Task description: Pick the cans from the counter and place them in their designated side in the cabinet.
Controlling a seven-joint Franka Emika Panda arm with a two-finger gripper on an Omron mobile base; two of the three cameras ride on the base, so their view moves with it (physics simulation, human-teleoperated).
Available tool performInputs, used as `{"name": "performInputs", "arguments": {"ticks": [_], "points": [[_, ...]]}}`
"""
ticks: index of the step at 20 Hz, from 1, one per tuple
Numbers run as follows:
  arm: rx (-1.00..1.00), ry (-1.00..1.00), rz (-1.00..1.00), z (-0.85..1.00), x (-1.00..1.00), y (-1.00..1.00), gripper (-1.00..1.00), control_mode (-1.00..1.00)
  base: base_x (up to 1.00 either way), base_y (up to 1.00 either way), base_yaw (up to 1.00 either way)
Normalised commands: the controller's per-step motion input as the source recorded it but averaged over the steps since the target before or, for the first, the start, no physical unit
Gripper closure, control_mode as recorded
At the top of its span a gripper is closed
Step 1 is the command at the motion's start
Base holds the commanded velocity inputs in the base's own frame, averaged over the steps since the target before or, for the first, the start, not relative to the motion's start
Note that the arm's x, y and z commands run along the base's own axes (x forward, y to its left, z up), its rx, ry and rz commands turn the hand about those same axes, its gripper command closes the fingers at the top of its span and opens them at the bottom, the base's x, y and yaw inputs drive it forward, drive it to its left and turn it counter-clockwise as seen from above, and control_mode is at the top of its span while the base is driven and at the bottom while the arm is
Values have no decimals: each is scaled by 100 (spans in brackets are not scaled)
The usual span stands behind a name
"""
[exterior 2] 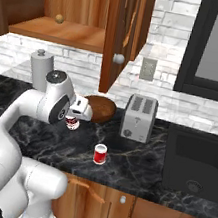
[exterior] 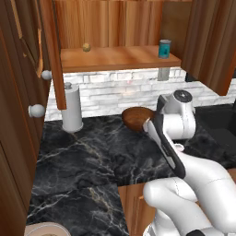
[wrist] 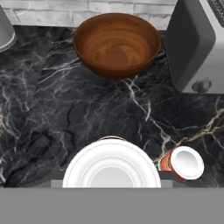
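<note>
The fingers [exterior 2: 71, 120] are clamped on the darker can [exterior 2: 71, 122], held just above the black marble counter [exterior 2: 35, 133]. From the hand camera its silver top [wrist: 111, 168] sits right between them. The brighter red can [exterior 2: 100, 154] stands on the counter a bit off to their side, with the wooden bowl [wrist: 116, 43] beyond them and the toaster [exterior 2: 139, 118] next to that. The cabinet [exterior: 115, 57] is open up above, a teal can [exterior: 164, 48] on its shelf.

A wooden bowl [wrist: 116, 43] sits at 12 o'clock, a toaster [exterior 2: 139, 118] at 2 o'clock beside it, a paper towel roll [exterior: 72, 109] at 10.
</note>
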Motion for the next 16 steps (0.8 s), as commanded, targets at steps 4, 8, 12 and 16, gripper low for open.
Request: {"name": "performInputs", "arguments": {"ticks": [4, 8, 12, 16], "points": [[-3, -11, 0, 46, 0, 11, 100, -100, 0, 0, 0], [-3, -14, 0, 43, 0, 4, 100, -100, 0, 0, 0], [-2, -16, 1, 44, -6, 0, 100, -100, 0, 0, 0], [-1, -17, 1, 46, -7, 0, 100, -100, 0, 0, 0]]}}
